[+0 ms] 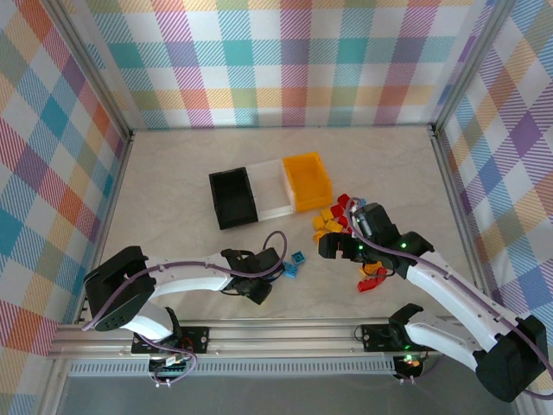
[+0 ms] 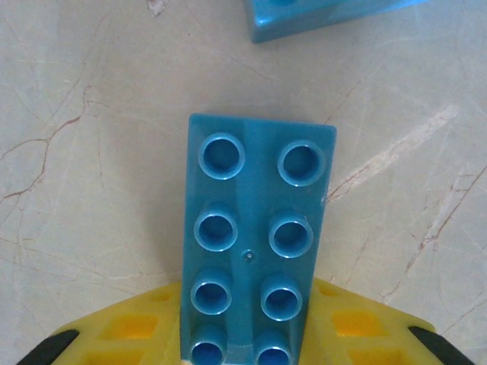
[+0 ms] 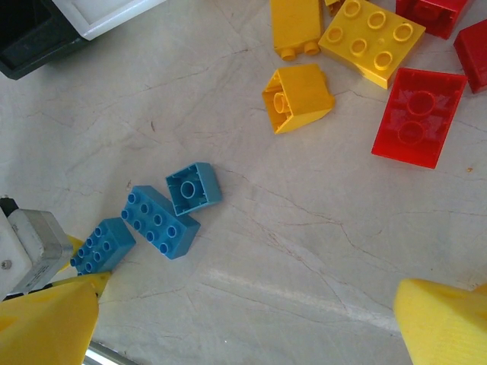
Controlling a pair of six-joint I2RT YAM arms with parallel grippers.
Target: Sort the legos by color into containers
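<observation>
**A:** Where is the blue brick (image 2: 251, 228) sitting?

**B:** It is lying flat on the surface (image 2: 91, 152), studs up, in front of the left arm. Its near end is sitting inside the left pincer (image 2: 247, 331). The yellow pads (image 2: 129, 327) are pressing on both long sides, so the pincer is grasping it. The brick seems to be resting on the surface, not raised.

**A:** How is it going to handle?

**B:** I am expecting light, rigid, smooth plastic with no give, and a little slick. Squeezing across the narrow width on the plain side walls is looking right. Holding only one end is risking a swing, though, so a slow lift is seeming wise.

**A:** What is crowding it?

**B:** A second long blue brick (image 3: 160, 222) and a small square blue one (image 3: 194, 188) are lying just beyond it, near but apart. The yellow legos (image 3: 369, 38) and red legos (image 3: 415, 118) are lying farther right. The right pincer (image 3: 247, 304) is hovering there with its fingers spread wide, holding nothing.

**A:** And the room for moving?

**B:** The black bin (image 1: 233, 201), the clear bin (image 1: 270, 192) and the yellow-orange bin (image 1: 308, 183) are standing side by side farther out. Bare surface is lying between them and the brick. I am judging the bin rims and the right arm to be the things needing clearance.
</observation>
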